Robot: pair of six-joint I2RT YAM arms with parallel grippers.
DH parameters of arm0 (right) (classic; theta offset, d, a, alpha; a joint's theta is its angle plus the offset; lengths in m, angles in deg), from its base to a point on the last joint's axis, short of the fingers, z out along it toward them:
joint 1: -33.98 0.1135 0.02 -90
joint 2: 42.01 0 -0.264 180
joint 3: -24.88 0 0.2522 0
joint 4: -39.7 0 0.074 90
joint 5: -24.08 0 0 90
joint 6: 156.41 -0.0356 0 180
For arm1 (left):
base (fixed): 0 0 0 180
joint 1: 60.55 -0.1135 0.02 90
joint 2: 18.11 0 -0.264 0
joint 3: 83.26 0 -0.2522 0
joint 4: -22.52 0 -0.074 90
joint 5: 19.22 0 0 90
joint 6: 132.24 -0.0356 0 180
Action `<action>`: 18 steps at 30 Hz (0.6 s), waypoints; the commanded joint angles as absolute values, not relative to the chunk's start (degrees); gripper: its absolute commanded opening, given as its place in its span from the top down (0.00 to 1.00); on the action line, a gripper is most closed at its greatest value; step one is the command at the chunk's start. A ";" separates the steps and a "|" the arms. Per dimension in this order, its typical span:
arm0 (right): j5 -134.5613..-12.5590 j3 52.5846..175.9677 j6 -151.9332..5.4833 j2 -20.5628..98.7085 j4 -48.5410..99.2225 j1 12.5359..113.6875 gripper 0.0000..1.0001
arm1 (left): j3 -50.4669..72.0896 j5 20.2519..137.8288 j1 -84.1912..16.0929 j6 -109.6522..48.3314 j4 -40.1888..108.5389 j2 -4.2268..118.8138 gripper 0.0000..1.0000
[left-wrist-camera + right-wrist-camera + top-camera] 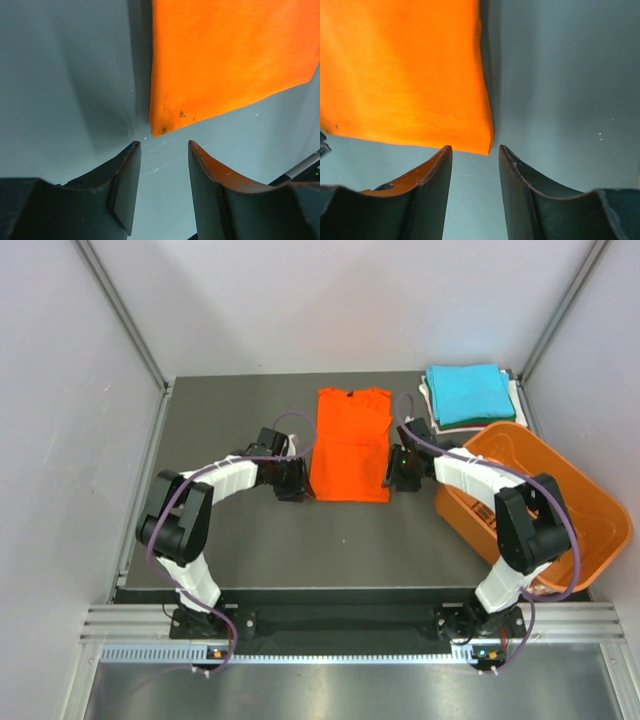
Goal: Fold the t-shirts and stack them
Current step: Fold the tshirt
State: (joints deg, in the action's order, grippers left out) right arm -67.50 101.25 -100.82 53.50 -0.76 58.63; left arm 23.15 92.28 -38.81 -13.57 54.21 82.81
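**Set for the next fold**

The orange t-shirt lies flat mid-frame on the bench. The left tool and right tool sit just short of its near corners, jaws parted, gripping nothing; probably placed to pinch that edge. The turquoise t-shirt waits upper right, seemingly atop a stack.

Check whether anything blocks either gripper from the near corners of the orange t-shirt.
Nothing visible does. The left gripper sits open just short of the orange t-shirt's near left corner, and the right gripper sits open just short of its near right corner. Only bare table lies in each gap.
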 commanded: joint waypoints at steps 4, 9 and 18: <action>-64.07 99.55 -106.49 52.91 0.18 59.65 0.57 | 25.06 92.75 -39.02 -13.15 50.71 83.93 0.53; -64.07 98.85 -106.75 54.75 1.15 59.82 0.57 | 25.68 92.40 -39.54 -12.01 49.29 85.86 0.55; -65.12 96.83 -106.58 55.90 2.99 60.00 0.57 | 24.36 90.03 -39.63 -12.62 51.39 87.18 0.62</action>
State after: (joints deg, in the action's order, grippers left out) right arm -65.08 97.54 -106.07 55.03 0.55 59.11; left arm 24.59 93.65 -39.49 -11.69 51.24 84.82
